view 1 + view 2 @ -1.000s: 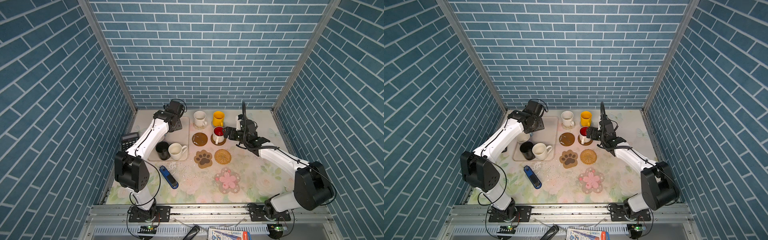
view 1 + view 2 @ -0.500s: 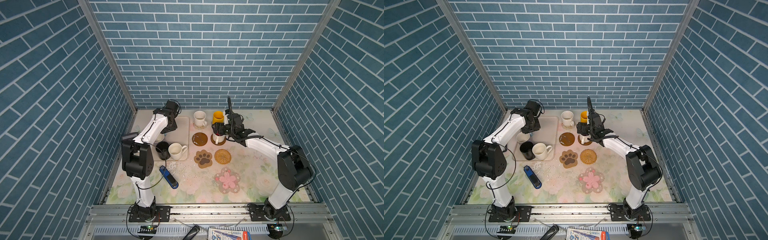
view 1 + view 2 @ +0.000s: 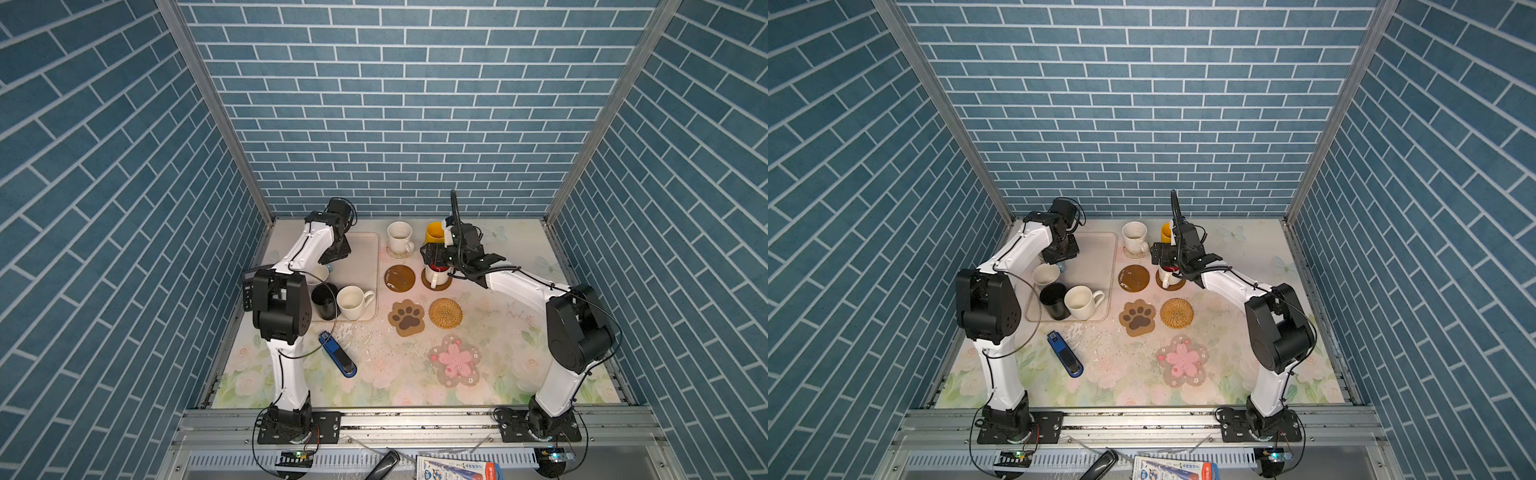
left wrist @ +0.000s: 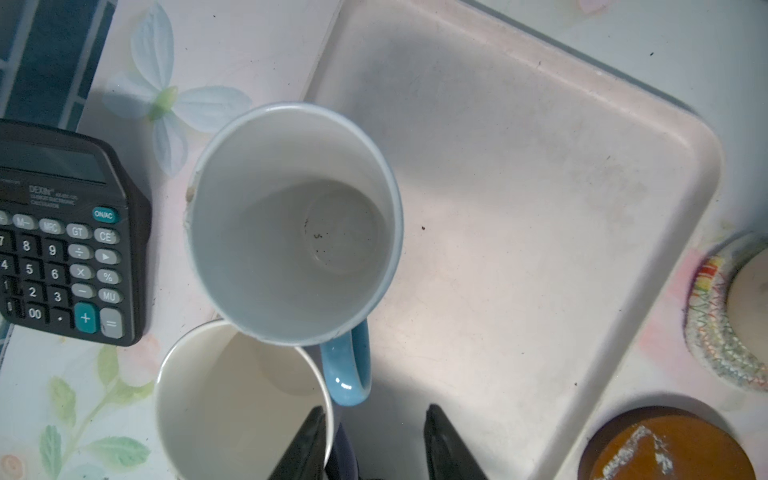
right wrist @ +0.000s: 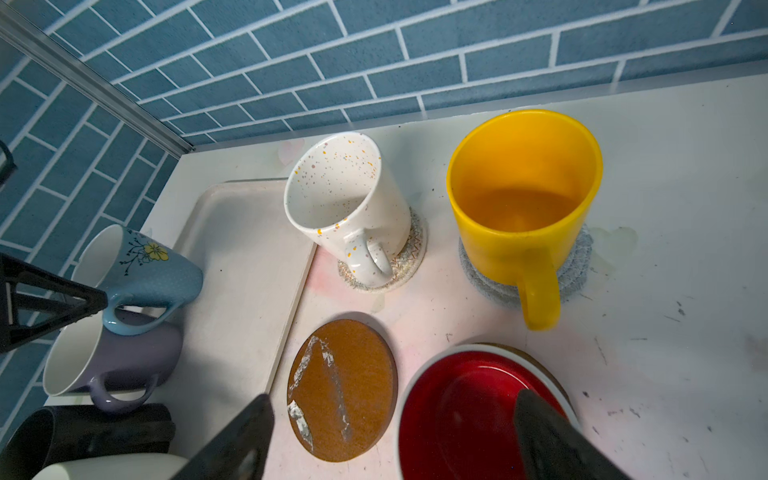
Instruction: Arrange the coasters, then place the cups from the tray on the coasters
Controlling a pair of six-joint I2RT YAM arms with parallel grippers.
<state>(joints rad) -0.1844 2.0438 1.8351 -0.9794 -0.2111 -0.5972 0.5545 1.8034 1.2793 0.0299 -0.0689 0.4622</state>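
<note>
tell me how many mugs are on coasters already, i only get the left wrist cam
Observer: Three: the speckled white mug, the yellow mug and the white mug with red inside.
Operator: which coasters are free
Observer: The bare brown disc, the paw-shaped coaster, the rattan round and the pink flower coaster.
Operator: other arm busy
Observer: No, the right gripper hangs open above the white mug with red inside.

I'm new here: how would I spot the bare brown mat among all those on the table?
Find the beige tray on the table's left. Just past its right rim, nearer us than the speckled white mug, lies the bare brown coaster. The second brown coaster alongside carries a red-lined mug; this one is empty, with whitish scuffs.
</note>
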